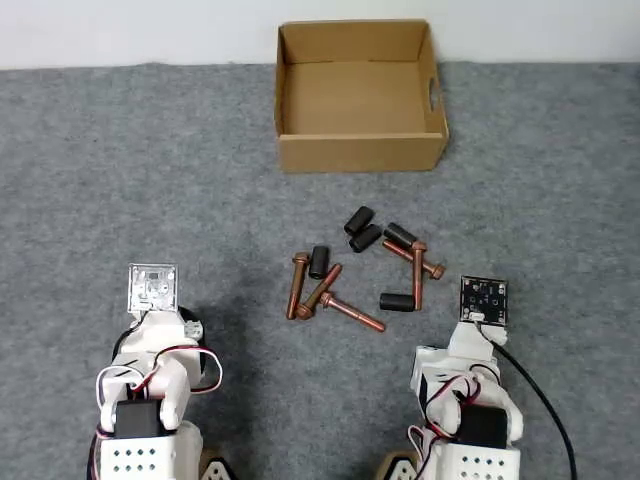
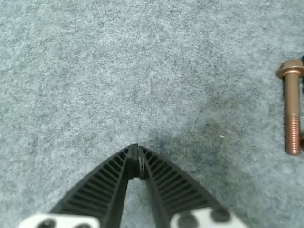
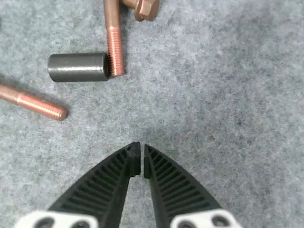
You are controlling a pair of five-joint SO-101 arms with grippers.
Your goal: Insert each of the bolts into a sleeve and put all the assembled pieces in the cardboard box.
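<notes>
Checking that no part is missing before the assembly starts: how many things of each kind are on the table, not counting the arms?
copper bolts: 5
black sleeves: 5
cardboard box: 1
Total: 11

the bolt point(image 3: 112, 28) beside the sleeve point(image 3: 78, 67) and another bolt point(image 3: 33, 103) are cut off.

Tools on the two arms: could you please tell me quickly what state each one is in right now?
Left tool: closed, holding nothing.
Right tool: closed, holding nothing.
</notes>
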